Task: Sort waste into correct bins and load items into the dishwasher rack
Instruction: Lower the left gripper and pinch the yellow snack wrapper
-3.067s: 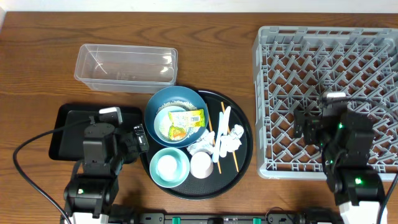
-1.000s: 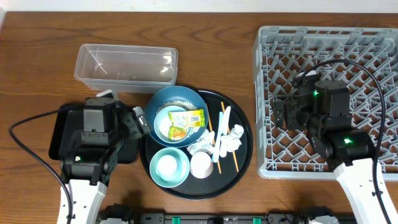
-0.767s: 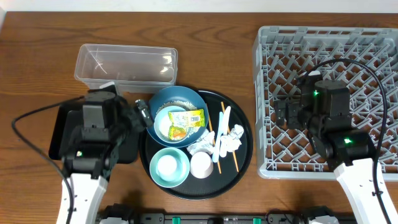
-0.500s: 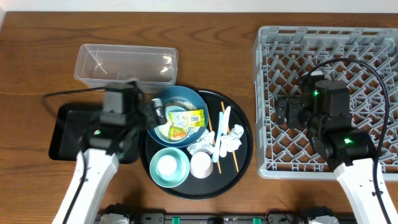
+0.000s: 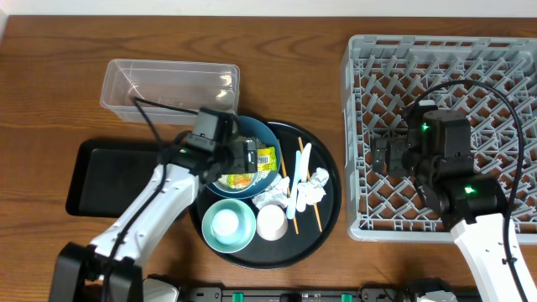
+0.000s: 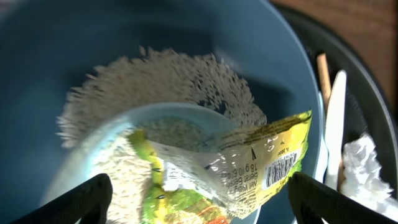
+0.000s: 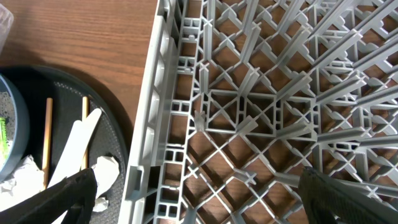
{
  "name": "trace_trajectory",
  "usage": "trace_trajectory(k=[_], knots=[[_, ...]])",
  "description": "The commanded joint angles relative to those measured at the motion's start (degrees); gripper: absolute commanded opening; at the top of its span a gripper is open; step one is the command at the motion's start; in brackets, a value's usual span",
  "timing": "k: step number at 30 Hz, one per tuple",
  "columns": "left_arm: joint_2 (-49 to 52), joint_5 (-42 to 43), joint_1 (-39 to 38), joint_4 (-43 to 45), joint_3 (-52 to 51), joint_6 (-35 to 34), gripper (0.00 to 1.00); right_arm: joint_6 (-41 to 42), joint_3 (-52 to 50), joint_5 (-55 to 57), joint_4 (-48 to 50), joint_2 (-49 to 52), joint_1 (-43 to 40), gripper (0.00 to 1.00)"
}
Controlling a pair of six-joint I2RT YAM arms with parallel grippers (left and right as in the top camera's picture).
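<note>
Step in hand, as I judge it: sorting the waste, starting with the wrapper (image 6: 236, 168). It lies in the blue bowl (image 5: 252, 130) on a bed of rice (image 6: 168, 81). The left pincer (image 6: 198, 200) hangs just above it, fingers wide apart with the wrapper between them, holding nothing. The next move calls for a short drop, a close on the crinkled foil alone, then a lift toward a bin.

The right pincer (image 7: 202, 202) is also spread and empty, above the left part of the rack (image 5: 470, 75).

Count:
- One wrapper and two napkins (image 5: 312, 186).
- Two bowls, blue and teal (image 5: 214, 239).
- Two chopsticks (image 7: 46, 143), one spoon and one knife.
- Two cups: one (image 5: 226, 222) in the teal bowl, one (image 5: 271, 222) beside it. A pale rim under the wrapper may be a third.
- Two bins on the table: a clear tub (image 5: 170, 91) and a black tray (image 5: 109, 180).

All the waste and dishes sit on the round tray (image 5: 331, 214).
</note>
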Motion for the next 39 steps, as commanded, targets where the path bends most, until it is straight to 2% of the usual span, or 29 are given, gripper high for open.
trace_trajectory(k=[1,3,7,13,17,18,27,30,31,32,33,35,39], knots=[[1.7,0.3,-1.8,0.2,1.5,0.7,0.88,1.4,1.1,0.6,-0.1,-0.2,0.1,0.99],[2.8,0.3,-2.3,0.2,1.5,0.7,0.85,1.8,1.1,0.5,-0.1,-0.2,0.1,0.99],[4.2,0.4,-2.4,0.2,1.5,0.7,0.58,1.8,1.1,0.5,-0.2,-0.2,0.1,0.99],[4.2,0.4,-2.4,0.8,1.5,0.7,0.32,1.8,1.1,0.5,-0.3,-0.2,0.1,0.99],[4.2,0.4,-2.4,0.8,1.5,0.7,0.09,1.8,1.1,0.6,-0.6,-0.2,0.1,0.99],[4.2,0.4,-2.4,0.8,1.5,0.7,0.06,1.8,1.1,0.6,-0.6,-0.2,0.1,0.99],[2.2,0.3,-2.4,1.4,2.1,0.8,0.06,1.8,1.1,0.6,-0.9,-0.2,0.1,0.99],[-0.1,-3.5,-2.4,1.5,3.1,0.8,0.08,1.7,1.1,0.6,-1.1,-0.2,0.1,0.99],[-1.1,-5.4,-2.4,1.5,3.4,0.8,0.31,1.7,1.1,0.6,-1.2,-0.2,0.1,0.99],[-1.9,-6.9,-2.4,1.5,3.5,0.8,0.47,1.8,1.1,0.6,-1.2,-0.2,0.1,0.99],[-2.8,-8.5,-2.4,1.6,3.5,0.8,0.55,1.7,1.1,0.6,-1.3,-0.2,0.1,0.99],[-3.1,-9.2,-2.4,1.6,3.5,0.8,0.65,1.8,1.1,0.6,-1.3,-0.2,0.1,0.99],[-1.4,-9.2,-2.4,1.4,2.9,0.7,0.68,1.8,1.1,0.6,-1.4,-0.2,0.1,0.99]])
